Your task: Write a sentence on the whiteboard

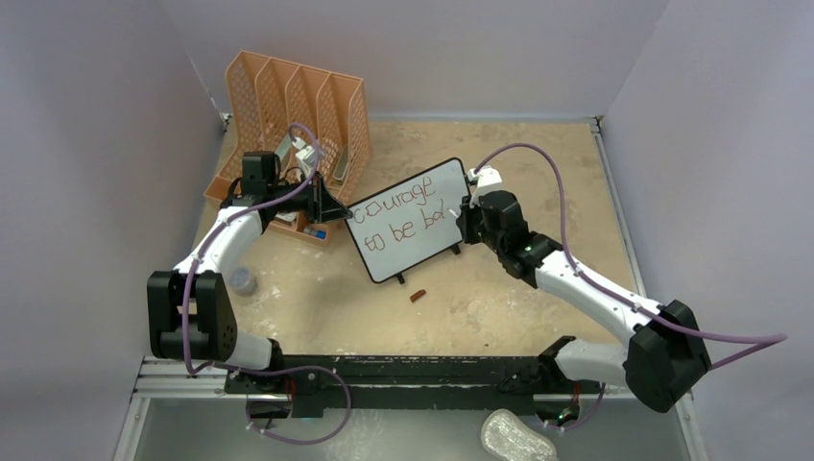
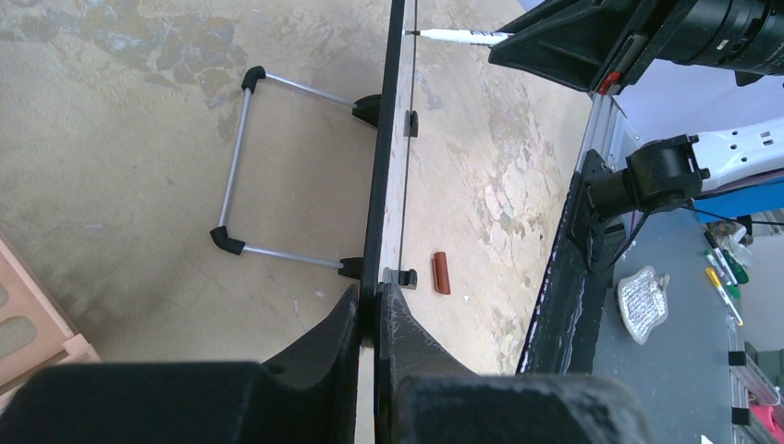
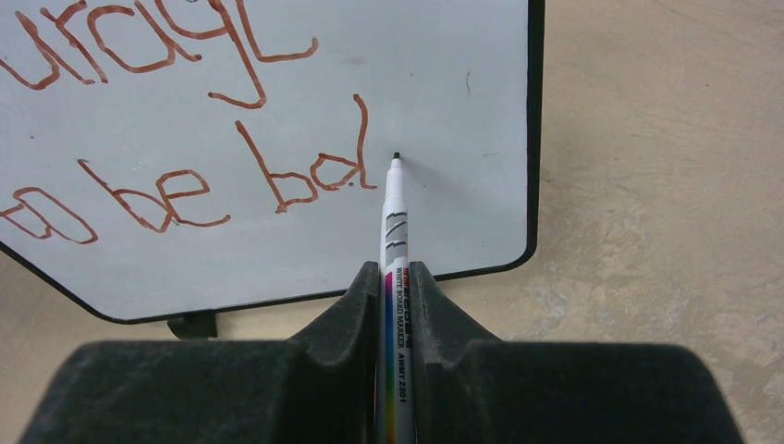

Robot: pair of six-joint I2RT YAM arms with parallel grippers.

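Observation:
The whiteboard (image 1: 422, 252) stands tilted mid-table on its wire stand (image 2: 236, 166). The sentence (image 1: 401, 215) runs over it in two reddish-brown lines, "courage" above "to be bad" (image 3: 185, 180). My left gripper (image 1: 336, 209) is shut on the board's left edge; in the left wrist view the fingers (image 2: 344, 319) pinch the black frame (image 2: 384, 139). My right gripper (image 3: 396, 277) is shut on a white marker (image 3: 396, 231). The marker's tip sits at the board face (image 3: 453, 83) just right of "bad". From the left wrist the marker (image 2: 462, 37) meets the board.
An orange perforated file organizer (image 1: 298, 96) stands behind the left arm. The marker's brown cap (image 1: 418, 296) lies on the table in front of the board. A small clear pot (image 1: 242, 280) sits near the left arm. The black rail (image 1: 384, 370) runs along the near edge.

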